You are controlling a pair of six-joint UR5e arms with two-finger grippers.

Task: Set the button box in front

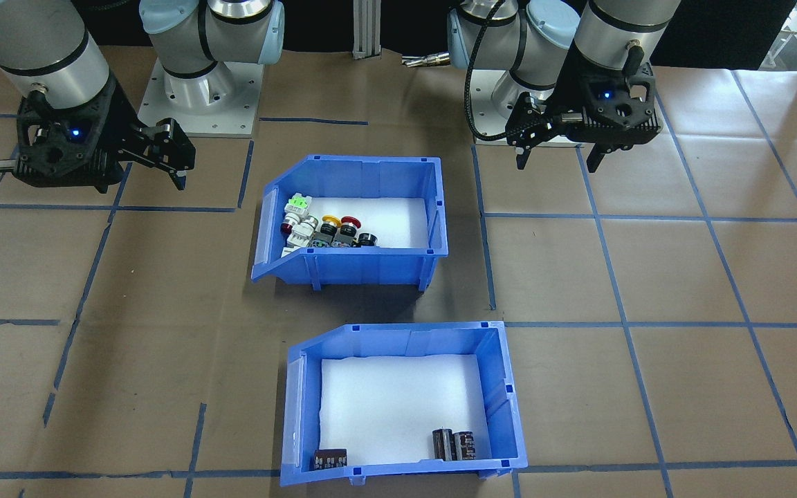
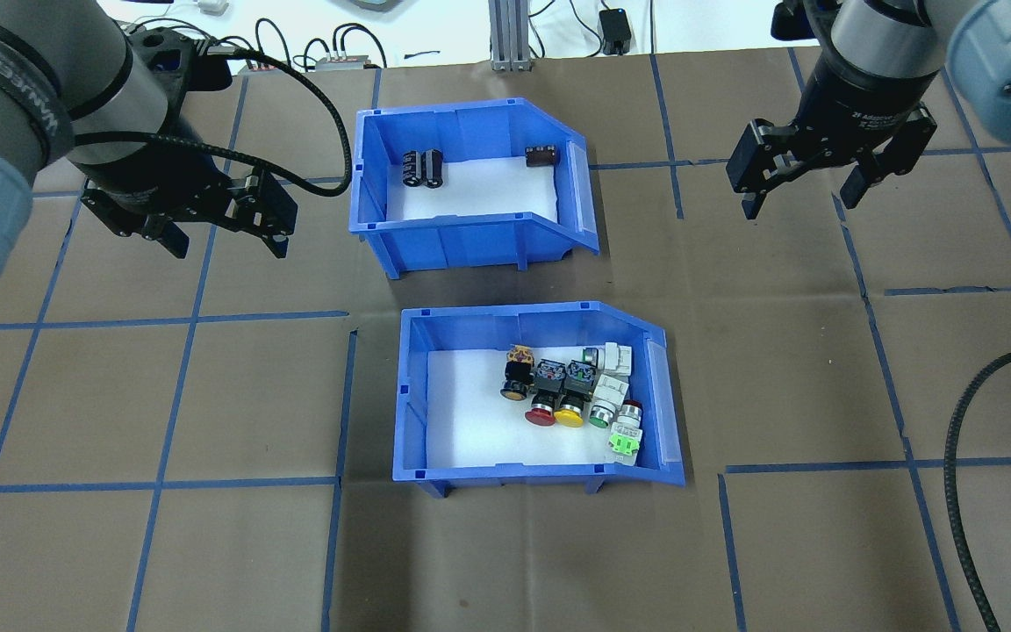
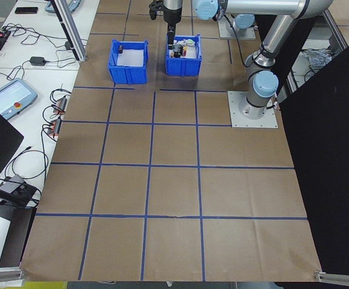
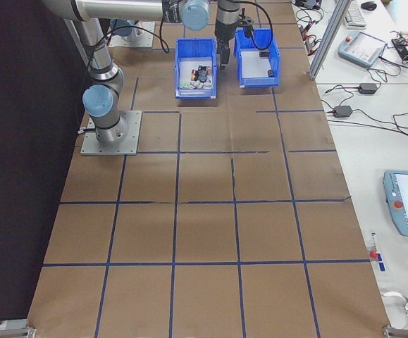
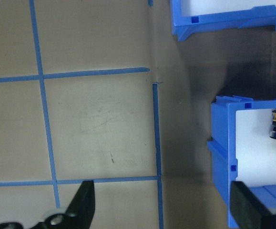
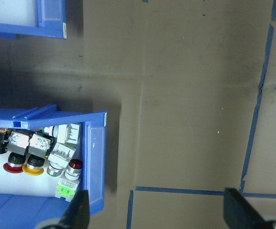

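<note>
Grippers, left gripper [image 2: 218, 230] and right gripper [image 2: 802, 190], hang open and empty, flanking my button box [image 2: 537, 397], nearest me.

The button box [image 2: 541, 395] sits nearer the robot than the other bin [image 2: 470, 189]

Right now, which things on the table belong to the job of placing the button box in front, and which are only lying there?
For the job:
- blue plastic bin with coloured push-buttons on white foam
- left gripper, open
- right gripper, open

Only lying there:
- second blue plastic bin with dark cylinders
</note>
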